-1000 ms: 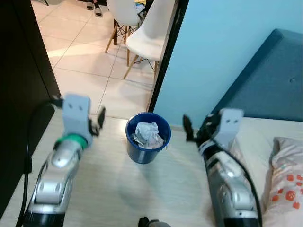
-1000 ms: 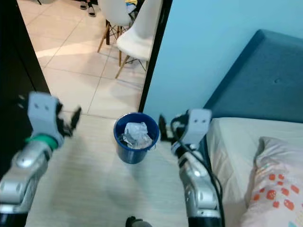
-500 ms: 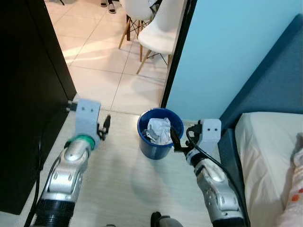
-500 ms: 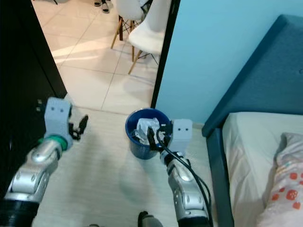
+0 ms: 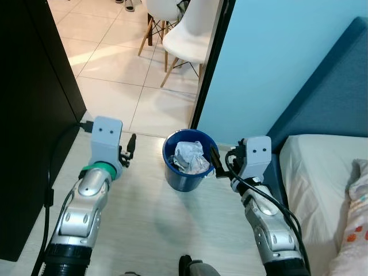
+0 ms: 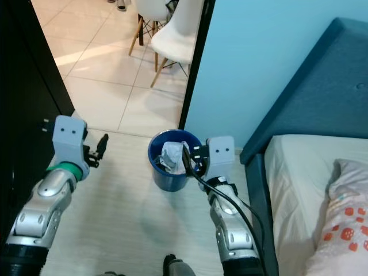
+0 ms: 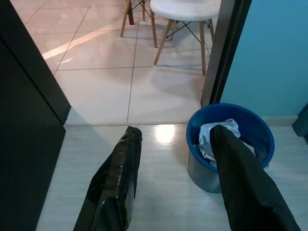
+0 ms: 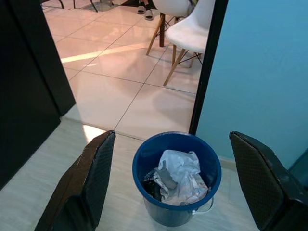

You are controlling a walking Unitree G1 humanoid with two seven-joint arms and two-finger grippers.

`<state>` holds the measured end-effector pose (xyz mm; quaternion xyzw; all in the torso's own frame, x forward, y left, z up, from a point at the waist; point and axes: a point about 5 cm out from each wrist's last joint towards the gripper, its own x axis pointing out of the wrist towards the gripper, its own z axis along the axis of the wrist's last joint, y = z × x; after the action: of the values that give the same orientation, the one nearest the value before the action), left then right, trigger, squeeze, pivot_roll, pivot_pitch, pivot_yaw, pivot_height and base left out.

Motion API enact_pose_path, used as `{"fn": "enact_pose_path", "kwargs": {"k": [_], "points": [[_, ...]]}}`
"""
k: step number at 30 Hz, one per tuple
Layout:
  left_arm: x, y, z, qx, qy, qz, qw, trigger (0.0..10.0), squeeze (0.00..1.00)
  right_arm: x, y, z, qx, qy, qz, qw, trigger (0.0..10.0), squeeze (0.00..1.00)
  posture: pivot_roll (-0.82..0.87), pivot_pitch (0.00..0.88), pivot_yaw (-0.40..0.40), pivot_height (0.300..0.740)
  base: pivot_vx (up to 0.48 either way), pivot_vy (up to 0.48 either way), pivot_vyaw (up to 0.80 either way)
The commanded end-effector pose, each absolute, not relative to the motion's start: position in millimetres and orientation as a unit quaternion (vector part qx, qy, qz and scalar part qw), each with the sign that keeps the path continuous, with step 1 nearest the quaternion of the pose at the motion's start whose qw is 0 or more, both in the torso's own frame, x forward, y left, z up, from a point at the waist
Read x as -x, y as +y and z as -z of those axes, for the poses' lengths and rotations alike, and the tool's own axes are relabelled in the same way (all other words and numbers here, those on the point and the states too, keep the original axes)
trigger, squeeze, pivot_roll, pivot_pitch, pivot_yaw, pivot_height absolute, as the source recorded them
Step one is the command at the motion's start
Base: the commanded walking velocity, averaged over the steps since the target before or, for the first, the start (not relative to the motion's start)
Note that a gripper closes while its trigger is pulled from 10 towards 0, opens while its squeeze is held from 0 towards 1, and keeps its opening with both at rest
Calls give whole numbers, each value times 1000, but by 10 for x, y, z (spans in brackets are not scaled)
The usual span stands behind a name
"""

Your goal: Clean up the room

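A blue bin (image 5: 175,172) stands on the pale wood floor by the doorway, holding crumpled white and grey trash (image 5: 190,155). My left gripper (image 5: 127,152) hangs open a short way to the bin's left, with nothing between its fingers. My right gripper (image 5: 217,165) is open at the bin's right rim, one black finger (image 5: 214,155) close beside the rim; I cannot tell whether it touches. The left wrist view shows the bin (image 7: 199,168) ahead, beyond one finger (image 7: 240,183). In the right wrist view, the bin (image 8: 166,214) sits centred ahead between the two spread fingers (image 8: 91,183).
A black cabinet (image 5: 29,115) lines the left side. A dark doorframe (image 5: 210,63) opens onto a tiled floor (image 5: 115,63) with white chairs (image 5: 184,40). A light blue wall (image 5: 276,57) stands behind the bin. A bed (image 5: 322,184) with a blue headboard (image 5: 339,103) and a printed pillow (image 5: 359,230) fills the right.
The camera has shifted, so the whole scene sits differently. My right gripper has closed the gap to the bin's right rim. The left gripper keeps about the same distance from the bin.
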<state>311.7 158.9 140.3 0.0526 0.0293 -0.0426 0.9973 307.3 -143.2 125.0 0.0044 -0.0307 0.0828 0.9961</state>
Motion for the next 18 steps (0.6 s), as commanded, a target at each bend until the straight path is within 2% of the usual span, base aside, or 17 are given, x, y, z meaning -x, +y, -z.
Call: {"fn": "enact_pose_path", "kwargs": {"k": [1, 14, 15, 16, 18], "points": [[-3114, 1578, -1387, -49, 27, 44, 997, 10000, 0, -3057, -1493, -1204, -7, -25, -66, 997, 10000, 0, -70, 99, -24, 732, 0, 0, 0], [-3209, 1608, -1439, -55, 17, 34, 998, 10000, 0, -3028, -1617, -1163, -11, -17, -39, 999, 10000, 0, -92, 96, -23, 732, 0, 0, 0], [-3214, 1597, -1438, -41, 22, 36, 998, 10000, 0, -3028, -1621, -1166, -19, -17, -40, 999, 10000, 0, -96, 97, -25, 732, 0, 0, -775], [-3207, 1523, -1471, 14, 30, 68, 997, 10000, 0, -3035, -1641, -1182, -31, -19, -38, 999, 10000, 0, -99, 98, -25, 732, 0, 0, -756], [-3202, 1497, -1490, 29, 29, 79, 996, 10000, 0, -3037, -1650, -1186, -33, -20, -36, 999, 10000, 0, -99, 98, -25, 732, 0, 0, -759]]}}
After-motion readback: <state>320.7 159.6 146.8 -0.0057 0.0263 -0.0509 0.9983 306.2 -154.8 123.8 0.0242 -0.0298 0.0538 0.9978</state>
